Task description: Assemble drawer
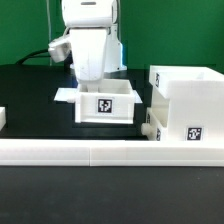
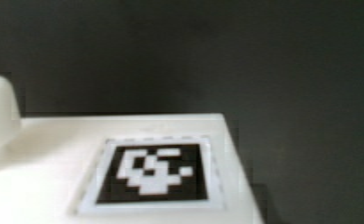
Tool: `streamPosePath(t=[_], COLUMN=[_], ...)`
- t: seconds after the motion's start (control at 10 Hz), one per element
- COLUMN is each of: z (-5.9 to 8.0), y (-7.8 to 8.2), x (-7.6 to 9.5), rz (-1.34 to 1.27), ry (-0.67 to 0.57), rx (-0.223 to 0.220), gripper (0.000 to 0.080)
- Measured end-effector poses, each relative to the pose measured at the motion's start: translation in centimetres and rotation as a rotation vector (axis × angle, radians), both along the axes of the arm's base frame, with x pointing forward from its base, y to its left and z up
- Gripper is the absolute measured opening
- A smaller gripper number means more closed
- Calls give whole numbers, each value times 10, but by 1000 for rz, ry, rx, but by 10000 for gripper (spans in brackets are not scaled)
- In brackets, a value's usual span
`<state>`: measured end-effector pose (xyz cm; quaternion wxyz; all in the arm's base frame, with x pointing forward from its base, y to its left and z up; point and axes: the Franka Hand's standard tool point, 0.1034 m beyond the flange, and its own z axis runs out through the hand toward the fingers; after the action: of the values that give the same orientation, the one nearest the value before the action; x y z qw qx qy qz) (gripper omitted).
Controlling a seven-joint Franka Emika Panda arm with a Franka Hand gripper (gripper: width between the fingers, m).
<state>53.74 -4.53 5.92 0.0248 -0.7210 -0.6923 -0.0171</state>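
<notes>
Largest first: tall open box (image 1: 188, 105) of the drawer unit, right side of the exterior frame, standing on the black table (image 1: 30, 100) just behind the long white border rail (image 1: 100, 152) that runs across the lower frame. Looks like stiff, light, smooth plastic, probably slippery; thin walls seem the best place to pinch. Shallow tray (image 1: 103, 102) at frame centre, tag on its front face, near the box but apart. Another small white part (image 1: 152, 128) low against the box's left side, unclear what it is. Gripper (image 1: 92, 72) hangs over the tray's back edge; fingers hidden, can't tell if clenched or released. Wrist view shows only a tag (image 2: 154, 172) on white plastic, blurred
</notes>
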Motion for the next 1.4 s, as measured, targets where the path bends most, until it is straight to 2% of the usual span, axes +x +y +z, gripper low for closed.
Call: streamPosePath(t=[0.3,0.9,1.4], z=[4,0,-2], y=[7,10,25], x=[9,9,8], rz=[63,97,91], ry=[-6,-6,14], rx=[5,9,14], gripper=[42,42,42])
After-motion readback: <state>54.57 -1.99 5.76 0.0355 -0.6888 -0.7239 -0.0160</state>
